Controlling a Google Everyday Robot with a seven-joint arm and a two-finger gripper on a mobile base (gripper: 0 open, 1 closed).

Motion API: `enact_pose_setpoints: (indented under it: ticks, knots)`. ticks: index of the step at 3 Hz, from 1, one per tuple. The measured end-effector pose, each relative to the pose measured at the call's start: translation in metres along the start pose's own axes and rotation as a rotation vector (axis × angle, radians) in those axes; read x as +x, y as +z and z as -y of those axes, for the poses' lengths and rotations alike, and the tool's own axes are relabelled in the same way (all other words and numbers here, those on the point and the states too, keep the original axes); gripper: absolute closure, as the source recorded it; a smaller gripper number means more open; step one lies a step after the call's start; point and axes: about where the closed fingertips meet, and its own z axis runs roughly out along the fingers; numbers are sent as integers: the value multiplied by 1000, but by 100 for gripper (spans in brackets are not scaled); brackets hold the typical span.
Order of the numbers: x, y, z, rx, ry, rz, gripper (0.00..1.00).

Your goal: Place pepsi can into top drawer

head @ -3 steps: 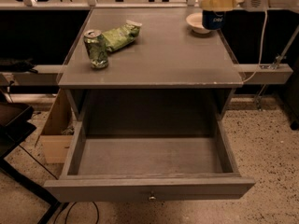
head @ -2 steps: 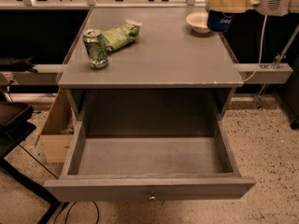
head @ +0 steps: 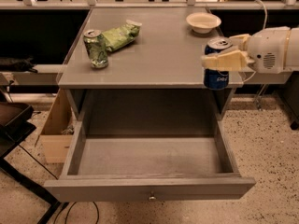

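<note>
My gripper [head: 220, 55] reaches in from the right and is shut on the pepsi can [head: 216, 74], a dark blue can with a silver top. It holds the can upright in the air at the front right corner of the cabinet top, above the right end of the open top drawer [head: 149, 189]. The drawer is pulled fully out, its grey floor is bare, and a small round knob [head: 152, 197] sits on its front panel. My white arm [head: 273, 49] extends off the right edge.
A green can [head: 96, 48] and a green snack bag [head: 120, 33] lie on the left of the cabinet top [head: 159, 55]. A white bowl [head: 203, 22] stands at the back right. A cardboard box [head: 53, 134] sits on the floor at left.
My gripper has lowered the pepsi can from beside the white bowl at the back right and carried it forward to the front right corner, above the drawer's right end.
</note>
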Motion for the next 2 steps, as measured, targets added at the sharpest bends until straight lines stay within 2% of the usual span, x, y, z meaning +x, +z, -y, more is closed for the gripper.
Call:
enact_pose_setpoints:
  ticks: [1, 2]
  knots:
    - [0, 0, 0, 0, 0, 0, 100]
    - [22, 14, -1, -5, 39, 18, 100]
